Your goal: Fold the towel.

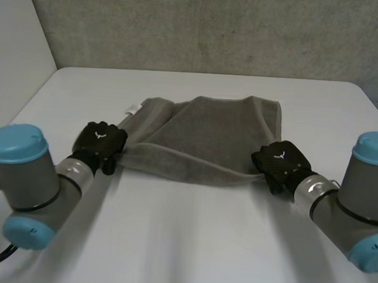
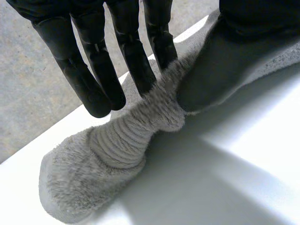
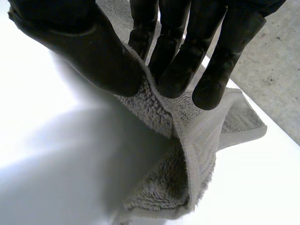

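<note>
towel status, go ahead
Left robot hand pinching towel, near-left end; right robot hand pinching near-right end. Fold unfinished. No obstacles seen.

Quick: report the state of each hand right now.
Left hand: closed, pinching the towel at its near left corner.
Right hand: closed, pinching the towel at its near right corner.

Grey terry-cloth towel (image 1: pixel 208 139): soft cloth, matt, rough looped pile; ribbed woven band (image 2: pixel 122 140) near its end flatter, with fine ridges. Flat white table (image 1: pixel 189 244): hard, smooth, faint sheen. Black left hand (image 2: pixel 72 70), black right hand (image 3: pixel 178 70): smooth, looks like plastic or rubber, dull gloss. Grey concrete wall (image 1: pixel 215 27): matt, rough, speckled. Grey arm joints (image 1: pixel 35 183): smooth, satin. Light-blue round caps (image 1: pixel 15 142): smooth, plastic look.
</note>
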